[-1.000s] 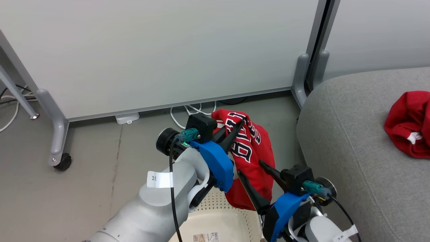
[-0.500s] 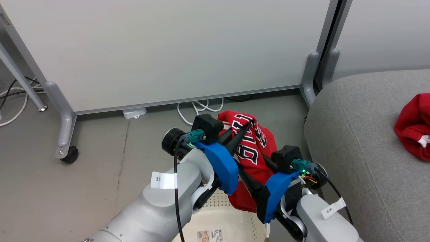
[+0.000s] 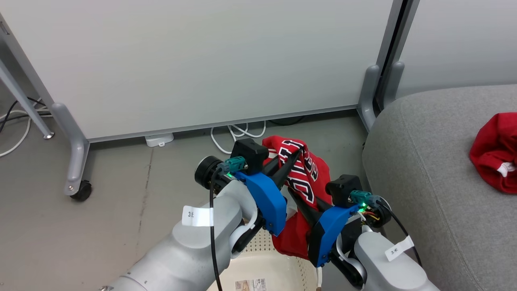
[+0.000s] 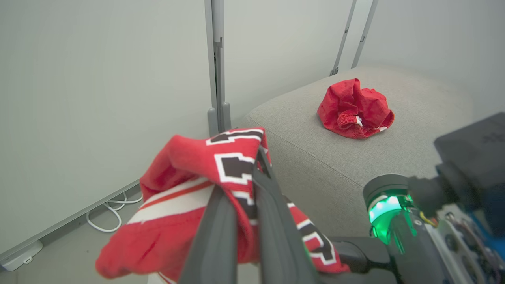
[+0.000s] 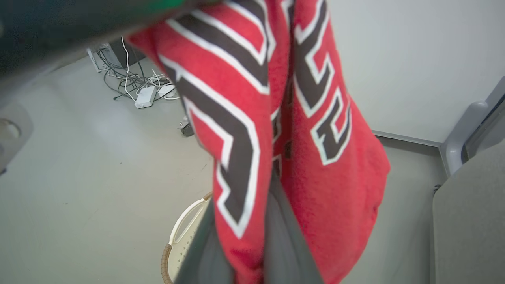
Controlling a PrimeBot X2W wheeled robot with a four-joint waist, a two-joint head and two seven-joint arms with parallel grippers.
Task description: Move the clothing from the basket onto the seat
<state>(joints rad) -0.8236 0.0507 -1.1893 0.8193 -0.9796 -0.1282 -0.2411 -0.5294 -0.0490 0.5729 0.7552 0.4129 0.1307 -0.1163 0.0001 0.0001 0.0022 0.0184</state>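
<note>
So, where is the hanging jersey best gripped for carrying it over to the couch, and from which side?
Grip it in two places. The left gripper pinches the bunched top fold of the jersey. The right gripper closes on the loose lower part from the couch side. The cloth hangs limp above the basket, so a lower hold probably stops it dragging.

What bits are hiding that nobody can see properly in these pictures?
- Head view: cream perforated plastic basket, cut off by the bottom edge.
- Head view: plain red crumpled garment, cut off by the right edge.
- Every view: lettering on the red fabric jersey, folds hide the word.
</note>
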